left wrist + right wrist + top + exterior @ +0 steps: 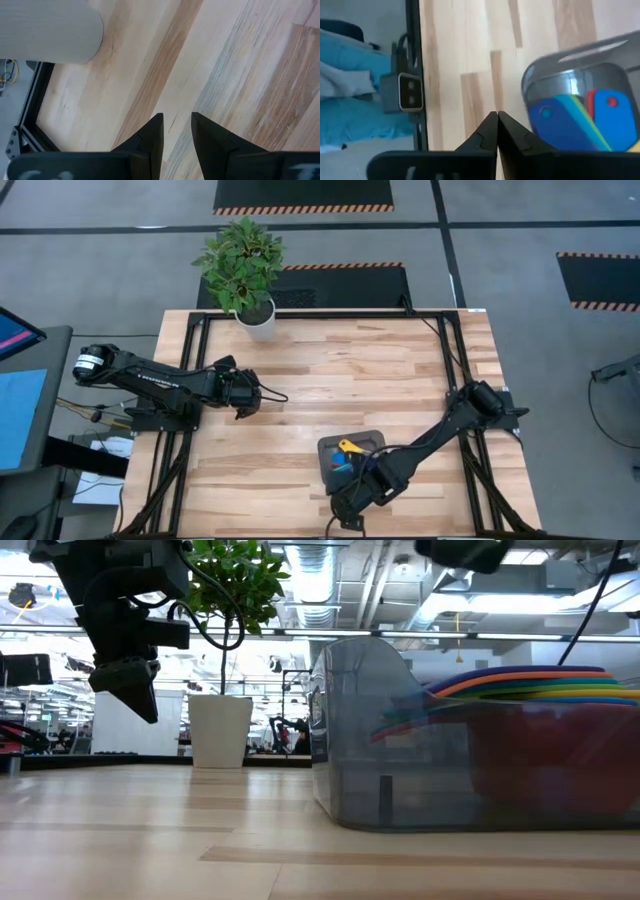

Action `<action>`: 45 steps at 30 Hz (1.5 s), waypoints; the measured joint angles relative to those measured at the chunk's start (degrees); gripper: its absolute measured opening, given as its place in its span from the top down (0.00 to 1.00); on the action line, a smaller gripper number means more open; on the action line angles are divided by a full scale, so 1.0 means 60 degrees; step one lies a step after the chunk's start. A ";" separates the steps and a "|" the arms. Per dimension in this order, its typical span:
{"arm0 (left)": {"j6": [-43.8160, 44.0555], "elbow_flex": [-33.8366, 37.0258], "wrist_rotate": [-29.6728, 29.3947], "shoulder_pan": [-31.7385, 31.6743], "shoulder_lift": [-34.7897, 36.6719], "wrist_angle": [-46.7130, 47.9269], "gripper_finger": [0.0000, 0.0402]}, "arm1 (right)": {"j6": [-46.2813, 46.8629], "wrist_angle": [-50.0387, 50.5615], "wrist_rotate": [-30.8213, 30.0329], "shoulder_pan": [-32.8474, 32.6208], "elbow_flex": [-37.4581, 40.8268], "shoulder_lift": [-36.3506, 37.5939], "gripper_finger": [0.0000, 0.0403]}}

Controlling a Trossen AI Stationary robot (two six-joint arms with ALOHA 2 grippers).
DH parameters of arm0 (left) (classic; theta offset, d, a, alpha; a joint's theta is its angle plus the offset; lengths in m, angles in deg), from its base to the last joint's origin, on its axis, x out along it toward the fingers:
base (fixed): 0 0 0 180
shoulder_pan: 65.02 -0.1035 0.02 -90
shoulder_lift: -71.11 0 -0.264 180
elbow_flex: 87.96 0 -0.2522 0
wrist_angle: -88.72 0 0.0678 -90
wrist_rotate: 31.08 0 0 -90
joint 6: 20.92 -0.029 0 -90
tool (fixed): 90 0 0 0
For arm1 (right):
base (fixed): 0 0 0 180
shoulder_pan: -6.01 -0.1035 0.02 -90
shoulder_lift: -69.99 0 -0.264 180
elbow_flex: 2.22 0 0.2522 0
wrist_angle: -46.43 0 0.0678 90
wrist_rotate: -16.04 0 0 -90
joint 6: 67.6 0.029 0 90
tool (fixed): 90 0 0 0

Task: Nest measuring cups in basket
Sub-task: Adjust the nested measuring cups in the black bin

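Note:
The dark grey basket sits near the table's near edge, and the measuring cups lie nested in it. Their stacked handles show orange, yellow, green and blue, with a dark blue handle on top. My right gripper is shut with nothing in it, above the table beside the basket on its near side. My left gripper hangs open over bare wood at the table's left, clear of the top.
A white plant pot with a leafy plant stands at the far edge, left of centre, and shows close to my left gripper. The black table frame runs along the edge near my right gripper. Bare wood lies between the two arms.

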 joint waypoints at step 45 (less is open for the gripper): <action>-0.0083 0.0000 -0.0002 0.0001 0.0000 -0.0058 0.77 | -0.1494 0.0879 0.1084 0.0664 0.0544 0.0015 0.95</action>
